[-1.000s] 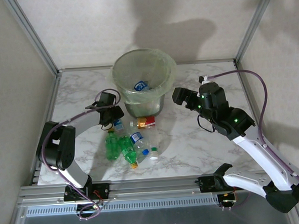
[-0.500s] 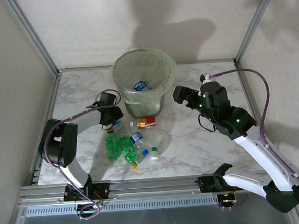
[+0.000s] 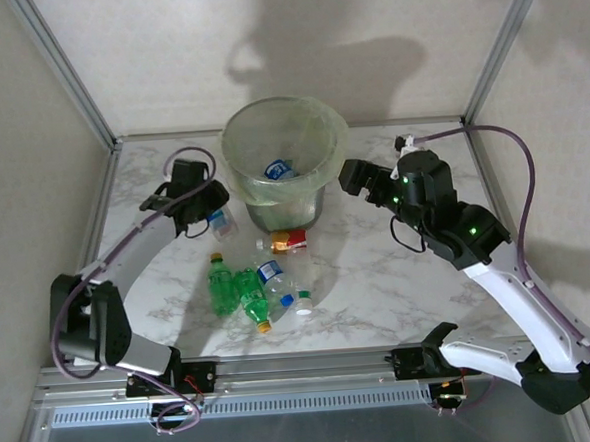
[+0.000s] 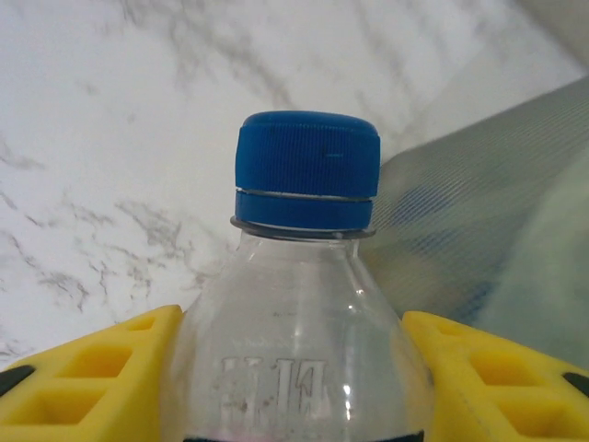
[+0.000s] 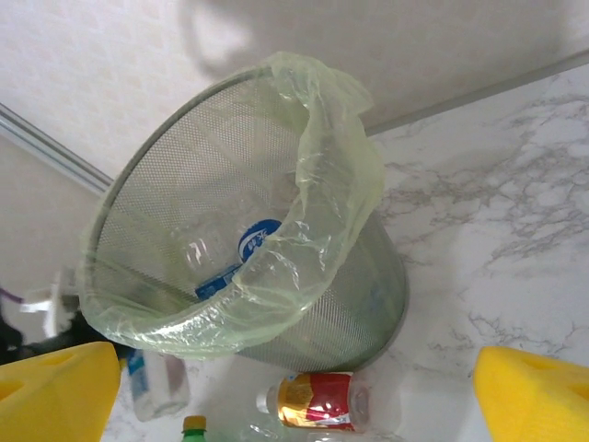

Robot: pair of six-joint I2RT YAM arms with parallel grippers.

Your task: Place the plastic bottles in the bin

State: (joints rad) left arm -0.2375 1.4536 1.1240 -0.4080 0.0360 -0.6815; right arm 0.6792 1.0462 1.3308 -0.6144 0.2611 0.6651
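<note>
Loose green and clear plastic bottles are seen lying on the white marble bench. A clear blue-capped plastic bottle (judged light, thin-walled, slick, easily crushed) is clamped at its shoulder by the left tool, just beside the round grey mesh bin; its lower body is cut off. The right tool is spread apart, empty.

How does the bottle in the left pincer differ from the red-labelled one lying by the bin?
The blue-capped bottle is clamped in the left pincer; the red-labelled bottle lies free on its side on the table. The blue-capped bottle sits left of the bin, the red-labelled bottle in front of its base. Caps: blue against pale. Both are small, capped and not yet in the bin.
</note>
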